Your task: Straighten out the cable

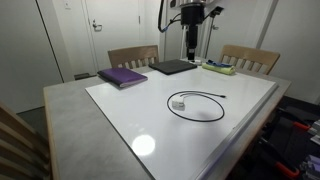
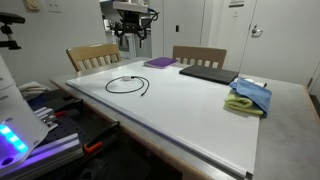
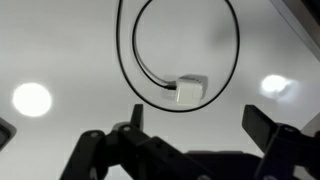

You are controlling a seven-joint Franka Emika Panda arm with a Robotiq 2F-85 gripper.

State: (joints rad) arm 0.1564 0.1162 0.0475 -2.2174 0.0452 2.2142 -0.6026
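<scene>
A black cable (image 1: 196, 106) lies coiled in a loop on the white table top (image 1: 150, 110), with a small white plug (image 1: 179, 104) at one end. It also shows in an exterior view (image 2: 128, 85) and in the wrist view (image 3: 130, 60), with the white plug (image 3: 190, 90) inside the loop. My gripper (image 1: 190, 33) hangs above the table, roughly over the cable. In the wrist view its two fingers (image 3: 200, 120) are spread wide and empty.
A purple book (image 1: 122, 76), a dark laptop (image 1: 173, 67) and a blue and green cloth (image 2: 248, 97) lie along the table's far side. Wooden chairs (image 1: 133, 55) stand around the table. A tripod and gear (image 2: 25, 105) stand beside it.
</scene>
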